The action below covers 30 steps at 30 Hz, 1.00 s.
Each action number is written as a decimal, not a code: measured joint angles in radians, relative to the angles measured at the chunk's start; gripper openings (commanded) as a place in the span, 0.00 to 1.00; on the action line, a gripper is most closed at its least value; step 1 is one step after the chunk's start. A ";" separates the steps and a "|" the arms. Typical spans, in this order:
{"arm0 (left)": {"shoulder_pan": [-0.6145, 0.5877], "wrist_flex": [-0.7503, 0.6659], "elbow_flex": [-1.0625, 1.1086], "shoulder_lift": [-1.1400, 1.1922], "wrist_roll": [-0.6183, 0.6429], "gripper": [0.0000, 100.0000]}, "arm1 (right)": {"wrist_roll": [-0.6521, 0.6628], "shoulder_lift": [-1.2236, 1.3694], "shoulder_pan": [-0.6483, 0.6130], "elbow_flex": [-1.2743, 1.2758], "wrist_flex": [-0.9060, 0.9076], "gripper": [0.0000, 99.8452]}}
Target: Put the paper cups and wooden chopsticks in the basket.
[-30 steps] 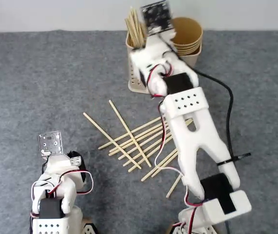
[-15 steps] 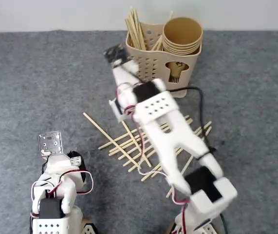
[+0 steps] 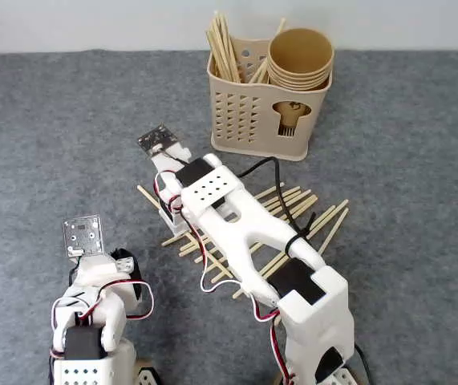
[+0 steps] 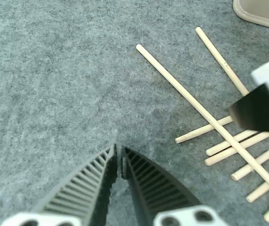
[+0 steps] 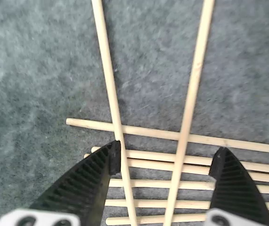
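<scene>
Right arm (image 3: pixel 245 233) covers several chopsticks (image 3: pixel 297 199); right jaws apart, left jaws together.

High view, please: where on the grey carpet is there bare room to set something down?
Bare grey carpet lies left of the beige perforated plastic basket, beyond the left arm, and again right of the basket and the loose wooden chopsticks. The middle is crowded: chopsticks lie scattered under the right arm before the basket.

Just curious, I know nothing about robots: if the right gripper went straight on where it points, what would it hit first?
The right gripper, open, points down at the wooden chopsticks; it would likely meet the two long ones first, though depth is unclear.
</scene>
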 measured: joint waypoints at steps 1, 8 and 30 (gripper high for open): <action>0.000 0.000 0.000 0.000 0.000 0.01 | 0.000 0.011 -0.006 0.000 0.000 0.31; 0.000 0.000 0.000 0.000 0.000 0.01 | 0.000 0.112 -0.035 -0.029 -0.034 0.31; 0.000 0.000 0.000 0.000 0.000 0.01 | 0.000 0.210 0.017 -0.161 -0.068 0.01</action>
